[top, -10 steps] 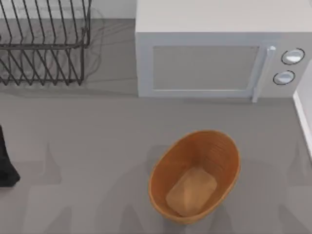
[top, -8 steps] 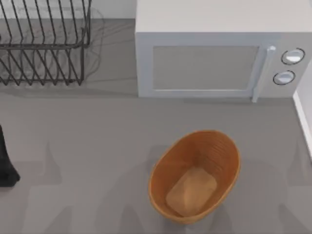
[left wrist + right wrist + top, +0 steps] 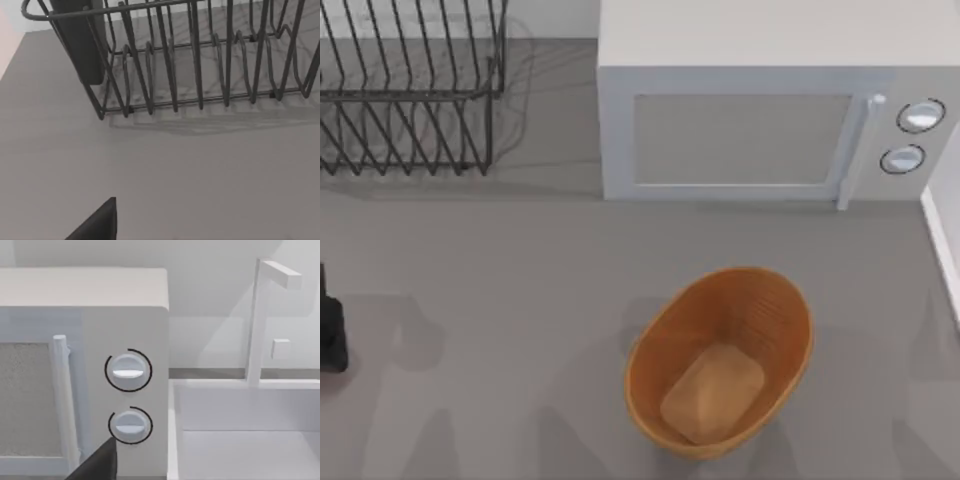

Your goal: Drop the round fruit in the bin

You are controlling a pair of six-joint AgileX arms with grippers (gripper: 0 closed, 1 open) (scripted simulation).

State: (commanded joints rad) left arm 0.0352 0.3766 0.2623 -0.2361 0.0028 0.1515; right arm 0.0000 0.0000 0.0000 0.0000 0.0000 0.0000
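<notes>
The bin (oval) lies long axis slanting toward the microwave.

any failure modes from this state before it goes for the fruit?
1. The left arm sits at the table's left edge, with the wire rack close ahead in its wrist view. A forward swing could snag the wires.
2. The right wrist view faces the microwave closely, so a careless move may strike it.
3. The bin has sloping walls, so an off-centre release might bounce out.
</notes>
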